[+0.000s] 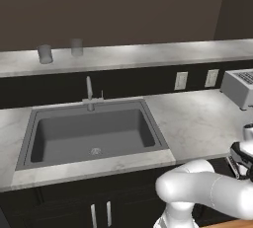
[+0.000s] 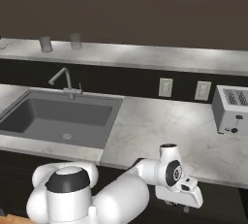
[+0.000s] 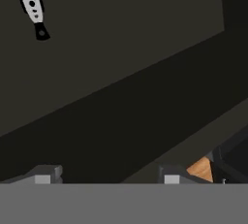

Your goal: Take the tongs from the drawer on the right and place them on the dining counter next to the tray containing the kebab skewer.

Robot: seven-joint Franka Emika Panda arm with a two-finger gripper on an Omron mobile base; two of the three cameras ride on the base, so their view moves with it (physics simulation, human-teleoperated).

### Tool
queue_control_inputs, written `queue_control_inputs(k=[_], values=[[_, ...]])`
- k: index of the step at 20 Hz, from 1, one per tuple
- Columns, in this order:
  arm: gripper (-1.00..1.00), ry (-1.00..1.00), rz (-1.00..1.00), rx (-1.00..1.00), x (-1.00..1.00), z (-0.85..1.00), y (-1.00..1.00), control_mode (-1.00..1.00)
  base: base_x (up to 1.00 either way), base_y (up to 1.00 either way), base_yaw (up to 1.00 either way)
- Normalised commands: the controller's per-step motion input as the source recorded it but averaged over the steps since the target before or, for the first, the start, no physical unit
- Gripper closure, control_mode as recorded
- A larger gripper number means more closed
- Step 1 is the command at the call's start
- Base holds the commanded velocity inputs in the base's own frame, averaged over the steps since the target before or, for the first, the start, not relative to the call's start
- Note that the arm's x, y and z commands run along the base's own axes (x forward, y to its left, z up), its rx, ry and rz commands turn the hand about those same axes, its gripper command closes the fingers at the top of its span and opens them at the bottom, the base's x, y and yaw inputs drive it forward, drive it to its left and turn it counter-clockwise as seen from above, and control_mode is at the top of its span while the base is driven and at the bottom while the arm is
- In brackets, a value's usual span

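The tongs [image 3: 31, 2] lie at the top left of the hand view, slim and silvery with a small black looped end, on the dark floor of the open drawer [image 3: 126, 53]. My gripper [image 3: 110, 175] hangs above the drawer, open, nothing between its fingertips [image 3: 48, 173], and well apart from the tongs. In the right base view the gripper [image 2: 183, 204] points down just below the worktop's front edge, right of the sink. The dining counter [image 1: 148, 54] runs as a raised pale ledge along the back. The tray and the kebab skewer are out of view.
A grey sink [image 1: 91, 133] with a faucet [image 1: 89, 91] is set in the marble worktop [image 2: 164, 131]. A toaster [image 2: 231, 109] stands at the right, wall outlets [image 2: 165, 87] behind. Two grey cups [image 1: 45, 54] stand on the raised ledge at the left.
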Motion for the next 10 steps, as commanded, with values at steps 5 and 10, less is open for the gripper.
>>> queue_control_inputs(k=[5,10], values=[[-1.00,0.00,0.00,0.07,-0.89,-0.66,-0.26,-1.00,0.00,0.00,0.00],[-1.00,0.00,0.00,0.12,-0.86,-0.63,-0.26,-1.00,0.00,0.00,0.00]])
